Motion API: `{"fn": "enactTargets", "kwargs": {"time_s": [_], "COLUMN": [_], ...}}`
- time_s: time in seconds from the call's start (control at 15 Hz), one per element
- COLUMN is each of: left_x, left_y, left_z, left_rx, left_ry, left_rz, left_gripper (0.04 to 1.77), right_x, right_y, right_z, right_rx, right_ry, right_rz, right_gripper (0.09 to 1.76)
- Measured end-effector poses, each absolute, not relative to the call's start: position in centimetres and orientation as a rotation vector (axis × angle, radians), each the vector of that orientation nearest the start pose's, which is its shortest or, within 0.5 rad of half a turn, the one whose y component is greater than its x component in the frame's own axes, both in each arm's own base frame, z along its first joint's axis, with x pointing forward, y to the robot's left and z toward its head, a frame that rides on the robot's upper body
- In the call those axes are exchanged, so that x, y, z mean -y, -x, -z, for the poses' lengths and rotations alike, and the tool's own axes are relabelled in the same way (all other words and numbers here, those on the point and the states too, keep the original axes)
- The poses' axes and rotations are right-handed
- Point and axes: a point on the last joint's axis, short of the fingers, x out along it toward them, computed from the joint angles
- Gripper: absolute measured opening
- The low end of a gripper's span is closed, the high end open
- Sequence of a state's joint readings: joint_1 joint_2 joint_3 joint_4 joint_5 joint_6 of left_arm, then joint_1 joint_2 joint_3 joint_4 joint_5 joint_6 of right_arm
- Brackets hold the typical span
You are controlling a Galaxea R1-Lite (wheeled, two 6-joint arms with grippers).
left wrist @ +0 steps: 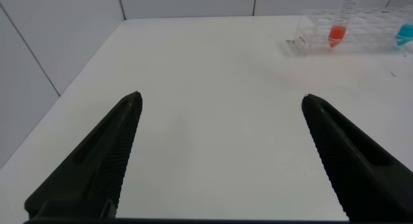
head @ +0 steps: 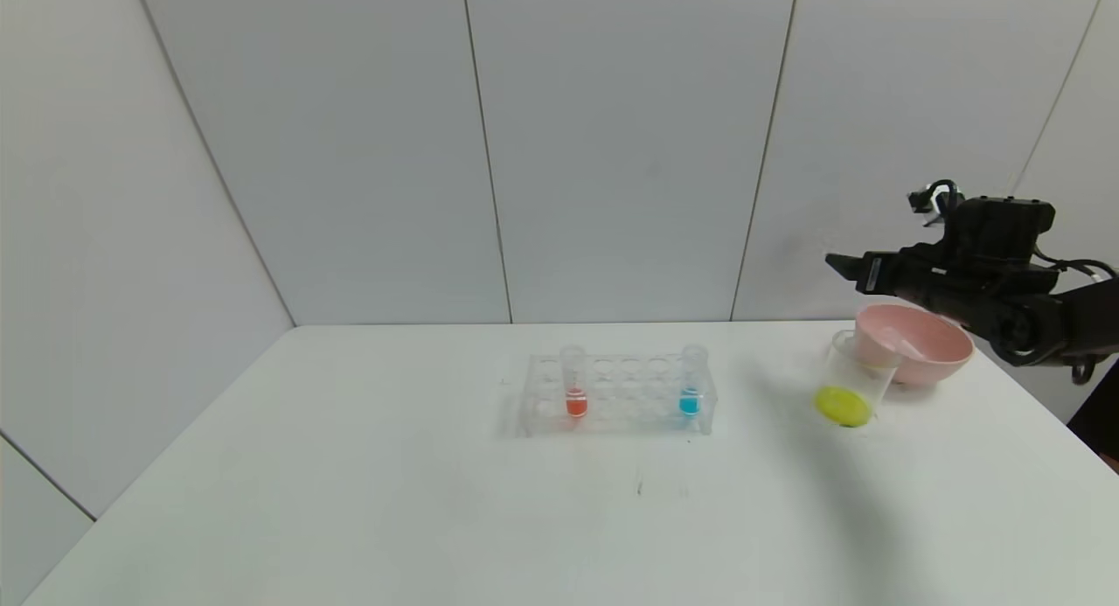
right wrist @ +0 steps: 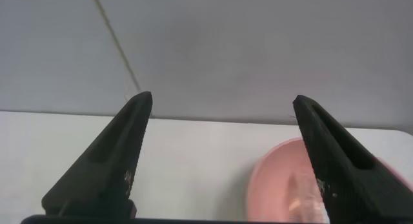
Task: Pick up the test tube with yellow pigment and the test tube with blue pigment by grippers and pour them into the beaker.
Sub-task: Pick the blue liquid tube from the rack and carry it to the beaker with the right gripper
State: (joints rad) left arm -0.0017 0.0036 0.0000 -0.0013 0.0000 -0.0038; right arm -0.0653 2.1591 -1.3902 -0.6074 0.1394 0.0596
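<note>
The white desk (head: 350,501) fills the lower part of the head view, with grey wall panels behind it. The right pincer (head: 844,265) hangs in the air above the far right of the desk, over the pink bowl (head: 927,339), its 2 black fingers (right wrist: 116,159) spread wide with nothing between them. The left pincer (left wrist: 219,101) shows only in its own wrist view, low over bare desk well to the left of the rack, its 2 fingers spread wide and holding nothing.

The clear many-holed rack (head: 616,396) stands near the middle of the desk. The pink bowl sits at the far right, with something pale and clear lying inside it; I cannot tell what it is. The beaker (head: 852,387) stands just in front of and left of the bowl, touching or nearly touching it, with yellow liquid pooled at its bottom.

In the rack, the test tube with blue pigment (head: 691,380) stands upright at the right end. A tube with orange-red liquid (head: 574,380) stands upright toward the left end. The test tube with yellow pigment cannot be made out for certain.
</note>
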Motion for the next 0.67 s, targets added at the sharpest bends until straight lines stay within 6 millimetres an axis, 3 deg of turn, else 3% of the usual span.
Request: {"fn": "enactTargets", "kwargs": {"time_s": [0.2, 0.4, 0.67], "left_x": [0.0, 0.0, 0.0], "left_y": [2.3, 2.3, 2.3], "left_z": [-7.6, -7.6, -7.6], "left_rx": [-0.002, -0.002, -0.002], "left_ry": [0.004, 0.004, 0.004], "left_rz": [0.002, 0.002, 0.002], "left_gripper": [1.76, 1.76, 1.76], "right_x": [-1.7, -6.6, -11.7], "right_y": [-40.4, -34.7, -26.7], "right_z": [-17.3, -16.9, -16.4], "right_rx": [-0.209, -0.247, -0.244], "right_ry": [-0.081, -0.063, -0.042], "right_rz": [-0.038, 0.027, -0.085], "right_gripper": [1.61, 1.65, 1.67]}}
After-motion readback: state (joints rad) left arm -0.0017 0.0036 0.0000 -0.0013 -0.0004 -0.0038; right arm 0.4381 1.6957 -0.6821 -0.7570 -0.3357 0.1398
